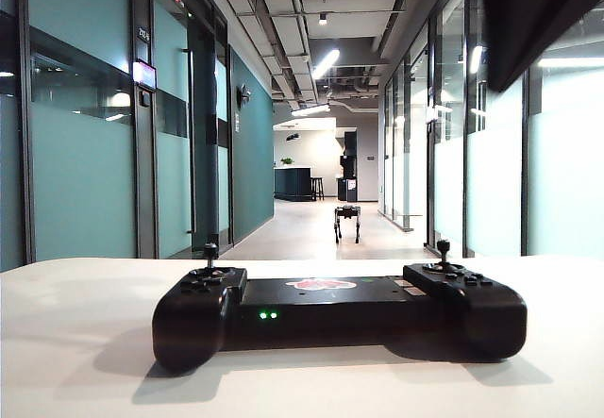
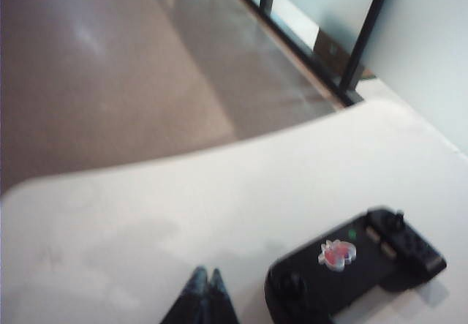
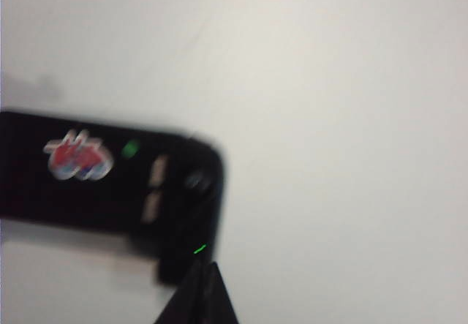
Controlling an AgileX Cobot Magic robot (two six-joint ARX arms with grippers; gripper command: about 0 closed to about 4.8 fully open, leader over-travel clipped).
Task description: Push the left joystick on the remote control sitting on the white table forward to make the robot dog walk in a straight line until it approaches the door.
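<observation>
Glass-walled corridor stretches behind the white table (image 1: 75,342), where the black remote control (image 1: 340,316) lies with its left joystick (image 1: 210,253) upright. Far down the floor stands the robot dog (image 1: 346,222). Left pincer (image 2: 207,279) and right pincer (image 3: 204,269) hover above the table near the remote, both with tips together.

Wide black plastic gamepad-style remote control (image 1: 340,316): matt shell, slight sheen on handles; glossy red-white logo sticker (image 2: 336,254) on flat middle. Broad white desk (image 1: 75,342) under it: smooth, matt, soft shadows only. Left pincer (image 2: 206,284) & right pincer (image 3: 202,276), both well above the table: dark, matt-looking tips pressed together; material unclear w/ blur. Corridor floor (image 1: 302,229): polished, faintly reflective.
</observation>
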